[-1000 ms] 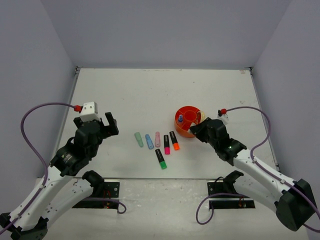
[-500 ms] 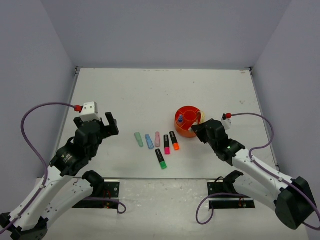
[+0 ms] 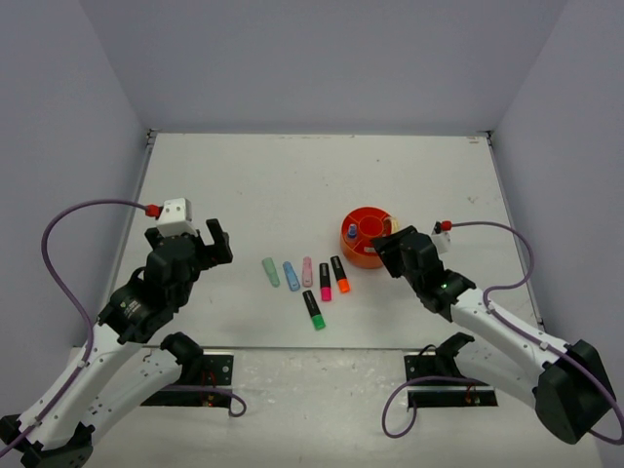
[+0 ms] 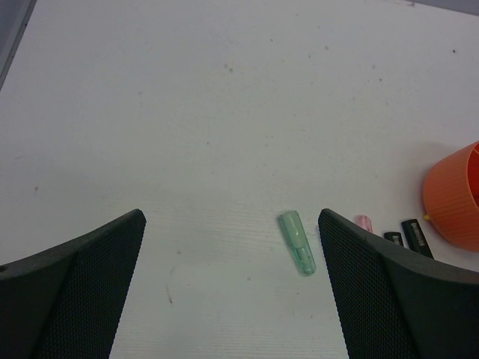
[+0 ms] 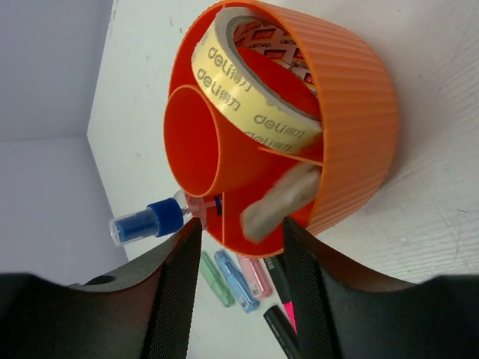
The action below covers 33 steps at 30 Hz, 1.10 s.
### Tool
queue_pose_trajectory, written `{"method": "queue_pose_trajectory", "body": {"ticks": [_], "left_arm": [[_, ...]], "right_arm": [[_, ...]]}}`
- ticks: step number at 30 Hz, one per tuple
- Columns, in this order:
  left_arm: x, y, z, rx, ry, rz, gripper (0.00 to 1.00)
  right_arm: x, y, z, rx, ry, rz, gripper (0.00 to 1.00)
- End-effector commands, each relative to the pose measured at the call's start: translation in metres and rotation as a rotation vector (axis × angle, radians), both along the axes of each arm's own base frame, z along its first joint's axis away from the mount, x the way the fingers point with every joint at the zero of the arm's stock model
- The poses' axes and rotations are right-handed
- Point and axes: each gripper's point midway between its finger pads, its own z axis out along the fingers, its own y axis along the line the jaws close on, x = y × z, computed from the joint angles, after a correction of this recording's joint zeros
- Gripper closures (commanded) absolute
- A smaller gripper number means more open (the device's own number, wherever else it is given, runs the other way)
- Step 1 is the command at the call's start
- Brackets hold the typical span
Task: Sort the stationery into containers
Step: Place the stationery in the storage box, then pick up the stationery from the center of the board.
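Observation:
The round orange organiser (image 3: 369,234) (image 5: 352,97) holds a cream tape roll (image 5: 247,97) and a blue-capped pen (image 5: 146,222). A grey marker (image 5: 281,203), blurred, lies tilted in a near outer compartment. My right gripper (image 3: 387,246) (image 5: 239,247) hangs just at the organiser's near rim, its jaws apart and touching nothing. On the table lie pastel green (image 3: 270,272) (image 4: 297,243), blue (image 3: 291,276) and pink (image 3: 307,271) markers, and black ones with pink (image 3: 325,282), orange (image 3: 339,274) and green (image 3: 313,309) caps. My left gripper (image 3: 210,241) (image 4: 232,284) is open, left of the row.
The markers lie in a close row just left of the organiser. Grey walls enclose the white table (image 3: 292,185) on three sides. Both arms' cables loop out near the table's side edges.
My right gripper's jaws have parted and the grey marker has left them for the organiser's compartment. The right arm has edged slightly left. The left arm has not moved.

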Motion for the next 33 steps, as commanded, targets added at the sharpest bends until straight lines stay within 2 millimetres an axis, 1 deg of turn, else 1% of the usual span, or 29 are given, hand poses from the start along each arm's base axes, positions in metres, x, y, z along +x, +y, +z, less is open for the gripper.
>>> {"method": "queue_pose_trajectory", "body": {"ticks": [1, 6, 9, 10, 11, 13, 14, 16, 17, 20, 21, 22, 24, 25, 27, 28, 30, 33], "left_arm": [[0.005, 0.000, 0.002, 0.004, -0.020, -0.001, 0.00], [0.004, 0.000, 0.002, 0.004, -0.023, -0.002, 0.00], [0.004, 0.000, 0.003, 0.002, -0.023, -0.002, 0.00], [0.004, 0.000, 0.003, 0.002, -0.023, -0.002, 0.00], [0.004, 0.000, 0.003, 0.002, -0.025, -0.002, 0.00], [0.004, 0.000, 0.003, 0.003, -0.025, -0.002, 0.00], [0.004, 0.000, 0.002, 0.004, -0.023, -0.001, 0.00], [0.005, -0.001, 0.001, 0.006, -0.019, -0.001, 0.00], [0.005, -0.001, 0.001, 0.006, -0.018, -0.001, 0.00], [0.005, 0.000, 0.000, 0.008, -0.014, 0.003, 0.00], [0.006, 0.000, 0.000, 0.009, -0.015, 0.007, 0.00], [0.006, 0.000, 0.000, 0.011, -0.013, 0.006, 0.00], [0.006, 0.001, 0.000, 0.011, -0.014, 0.010, 0.00], [0.006, 0.001, -0.001, 0.012, -0.010, 0.012, 0.00], [0.006, 0.002, -0.001, 0.012, -0.010, 0.016, 0.00], [0.006, 0.002, 0.000, 0.011, -0.013, 0.018, 0.00], [0.006, 0.002, 0.001, 0.010, -0.016, 0.019, 0.00], [0.005, 0.004, 0.002, 0.007, -0.022, 0.025, 0.00]], "right_arm": [[0.012, -0.002, 0.015, 0.015, -0.043, -0.045, 0.48], [0.011, 0.000, 0.024, 0.016, -0.065, -0.025, 0.48], [0.010, 0.002, 0.039, 0.009, -0.108, 0.011, 0.49], [0.010, 0.003, 0.041, 0.010, -0.111, 0.017, 0.49], [0.008, 0.003, 0.050, 0.003, -0.137, 0.036, 0.49], [0.005, 0.007, 0.059, -0.028, -0.174, 0.093, 0.48], [0.004, 0.012, 0.072, -0.044, -0.219, 0.150, 0.48], [-0.002, 0.024, 0.083, -0.100, -0.264, 0.276, 0.47], [-0.007, 0.030, 0.085, -0.136, -0.263, 0.349, 0.46], [-0.023, 0.047, 0.076, -0.235, -0.255, 0.549, 0.45], [-0.029, 0.048, 0.070, -0.255, -0.223, 0.582, 0.45], [-0.033, 0.048, 0.066, -0.280, -0.217, 0.608, 0.45], [-0.047, 0.048, 0.055, -0.347, -0.204, 0.669, 0.45], [-0.051, 0.050, 0.058, -0.355, -0.223, 0.689, 0.45], [-0.063, 0.043, 0.049, -0.428, -0.217, 0.721, 0.41], [-0.068, 0.040, 0.044, -0.449, -0.203, 0.735, 0.38], [-0.075, 0.035, 0.040, -0.487, -0.203, 0.755, 0.31], [-0.082, 0.028, 0.030, -0.526, -0.190, 0.768, 0.29]]}}
